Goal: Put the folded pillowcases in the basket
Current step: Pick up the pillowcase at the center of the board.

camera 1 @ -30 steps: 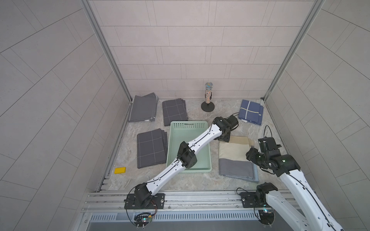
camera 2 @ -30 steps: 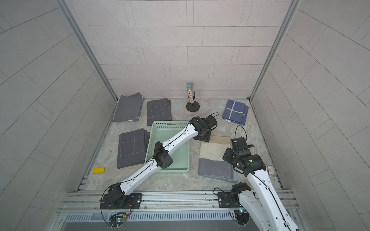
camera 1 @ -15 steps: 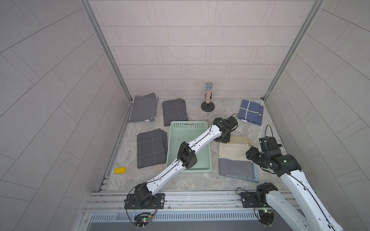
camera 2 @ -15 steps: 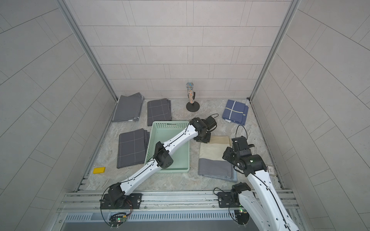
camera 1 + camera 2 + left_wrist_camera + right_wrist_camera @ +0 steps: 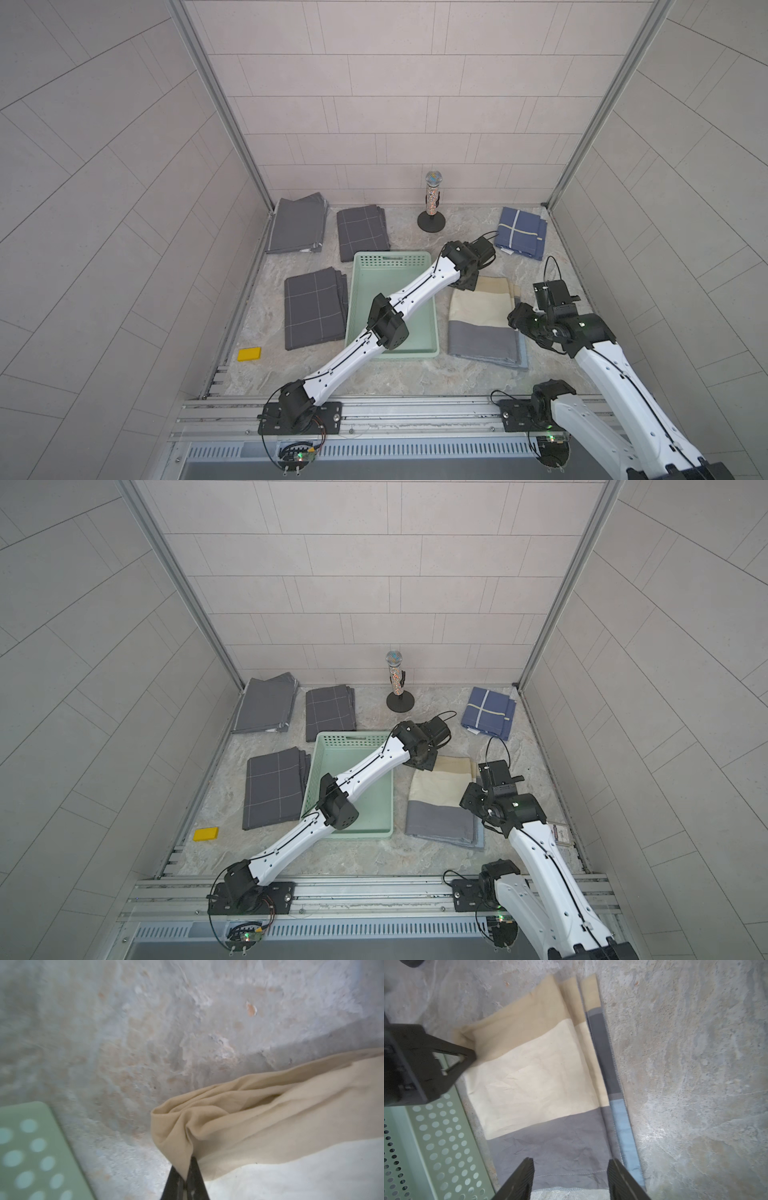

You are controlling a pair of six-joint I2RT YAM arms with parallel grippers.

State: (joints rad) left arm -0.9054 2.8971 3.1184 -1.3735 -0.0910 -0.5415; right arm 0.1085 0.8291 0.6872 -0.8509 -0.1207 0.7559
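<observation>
Marble counter [image 5: 415, 374] bears the limp pillowcase [image 5: 482, 320]: my left hand [image 5: 188, 1167] pinches its tan corner, my right hand [image 5: 570, 1160] gapes above the grey hem.

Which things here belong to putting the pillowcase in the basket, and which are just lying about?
Job: basket, pillowcase, left hand shut on its corner, right hand open over its grey end.
Lying about: plain grey cloth, rear checked cloth, near checked cloth, blue cloth, microphone, yellow block.
</observation>
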